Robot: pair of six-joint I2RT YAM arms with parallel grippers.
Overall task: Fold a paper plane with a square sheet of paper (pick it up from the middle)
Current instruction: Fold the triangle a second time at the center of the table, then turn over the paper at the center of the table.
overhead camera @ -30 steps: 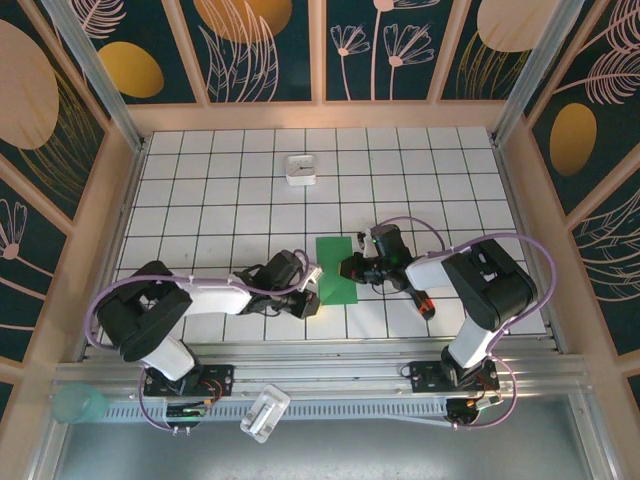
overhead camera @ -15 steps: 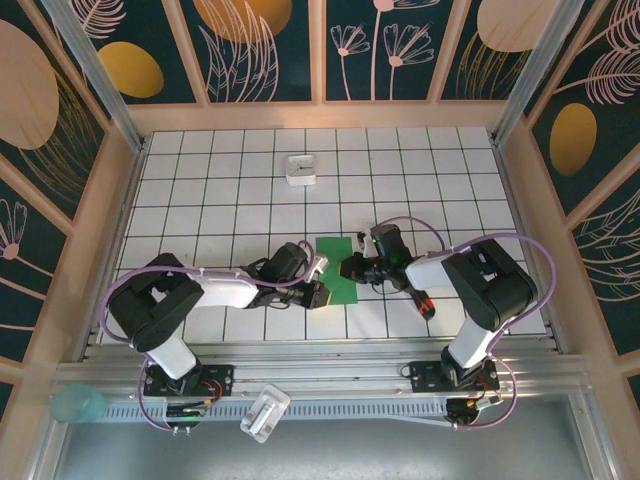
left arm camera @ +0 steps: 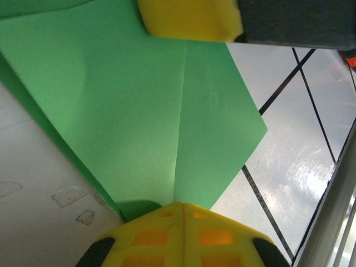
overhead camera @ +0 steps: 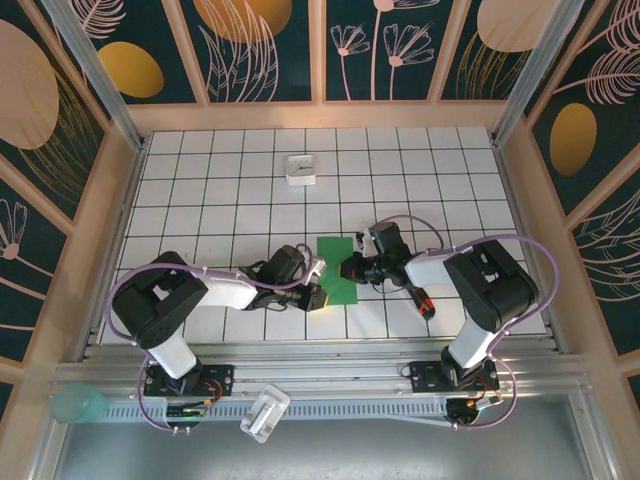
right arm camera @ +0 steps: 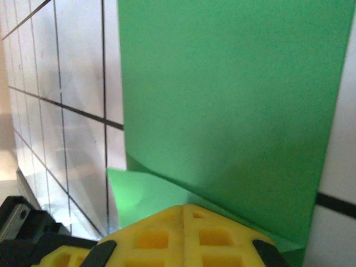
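Note:
The square sheet of paper (overhead camera: 336,262), bright green and folded into a narrower shape, lies flat on the tiled table just ahead of both arms. My left gripper (overhead camera: 317,294) is shut, its yellow tips resting on the sheet's near-left corner. In the left wrist view those tips (left arm camera: 181,204) sit at the end of a straight crease in the paper (left arm camera: 139,111). My right gripper (overhead camera: 350,268) is shut over the middle of the sheet. In the right wrist view its tips (right arm camera: 183,207) touch a raised green flap (right arm camera: 222,100) over a lower layer. Both pairs of fingers seem to pinch the paper.
A small white box (overhead camera: 301,169) stands at the far middle of the table. A red-and-black screwdriver (overhead camera: 420,297) lies just right of the right gripper. The right gripper's yellow fingers (left arm camera: 189,19) show at the top of the left wrist view. Wooden walls ring the table.
The left gripper has moved right and slightly forward onto the paper's near-left corner. The right gripper and the paper have hardly moved.

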